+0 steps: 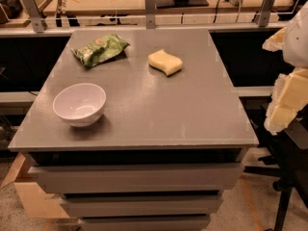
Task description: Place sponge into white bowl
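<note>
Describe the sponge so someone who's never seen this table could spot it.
On the grey table, with the gripper off its right edge, look at the far half, right of the green snack bag. The sponge is the pale yellow block with wavy sides, unlike the crinkled bag or round white bowl.

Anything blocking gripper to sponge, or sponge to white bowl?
Nothing visible. The gripper is at the right edge of view, beyond the table; only its bare top lies between it and the sponge. Sponge to white bowl is bare too; the green snack bag lies behind that line, not on it.
</note>
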Controlling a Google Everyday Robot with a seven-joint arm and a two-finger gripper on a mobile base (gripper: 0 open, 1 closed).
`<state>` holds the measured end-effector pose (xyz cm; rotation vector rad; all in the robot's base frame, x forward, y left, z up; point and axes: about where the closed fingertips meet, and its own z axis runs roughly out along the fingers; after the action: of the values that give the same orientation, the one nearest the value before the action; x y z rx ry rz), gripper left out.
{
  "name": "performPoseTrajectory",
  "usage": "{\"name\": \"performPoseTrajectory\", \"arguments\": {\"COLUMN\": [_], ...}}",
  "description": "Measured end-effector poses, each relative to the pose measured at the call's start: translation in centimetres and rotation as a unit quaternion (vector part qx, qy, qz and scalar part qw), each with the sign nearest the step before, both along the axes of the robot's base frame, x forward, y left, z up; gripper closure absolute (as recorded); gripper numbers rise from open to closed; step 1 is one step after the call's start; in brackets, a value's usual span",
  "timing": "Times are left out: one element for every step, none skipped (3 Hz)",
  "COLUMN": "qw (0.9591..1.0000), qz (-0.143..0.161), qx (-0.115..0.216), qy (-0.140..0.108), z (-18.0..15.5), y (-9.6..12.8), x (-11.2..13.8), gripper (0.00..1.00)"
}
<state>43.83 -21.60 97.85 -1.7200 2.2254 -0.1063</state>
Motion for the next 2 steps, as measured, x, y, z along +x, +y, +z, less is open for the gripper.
{"name": "performPoseTrajectory", "arguments": {"qw": [1.0000,0.9987], "qz": [0.000,-0.015], "qx": [0.000,0.041], "qy": [0.000,-0.025], "z": [0.0,-0.4], "y": [0.0,0.7], "x": [0.0,3.1], "gripper": [0.00,0.00]}}
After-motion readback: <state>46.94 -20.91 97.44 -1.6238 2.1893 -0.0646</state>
